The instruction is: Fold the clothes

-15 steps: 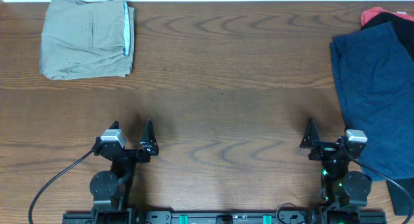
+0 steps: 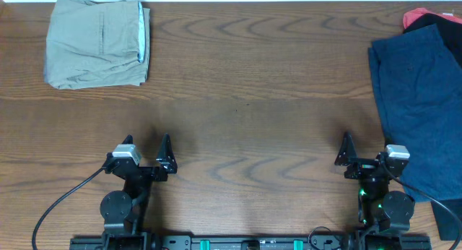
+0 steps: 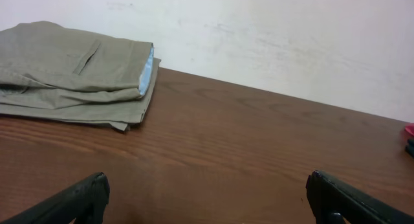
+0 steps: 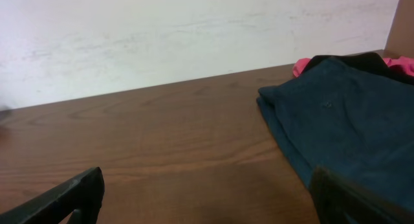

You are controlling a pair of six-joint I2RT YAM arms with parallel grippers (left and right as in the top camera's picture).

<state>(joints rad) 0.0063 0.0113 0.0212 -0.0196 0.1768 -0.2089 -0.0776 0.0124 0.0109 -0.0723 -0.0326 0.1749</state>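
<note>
The dark navy-blue shorts [image 2: 422, 105] lie spread at the right edge of the table, also in the right wrist view [image 4: 343, 130]. My right gripper [image 2: 367, 157] is open and empty near the front edge, just left of the shorts; its fingers frame bare wood [image 4: 207, 198]. My left gripper [image 2: 144, 154] is open and empty at the front left, over bare wood [image 3: 207, 195].
Folded khaki-beige shorts [image 2: 97, 42] with light-blue lining sit at the back left, also in the left wrist view [image 3: 74, 72]. A black garment [image 2: 440, 20] and a red-pink one [image 2: 413, 17] lie under the navy shorts at the back right. A white wall runs behind the wooden table [image 2: 253, 91].
</note>
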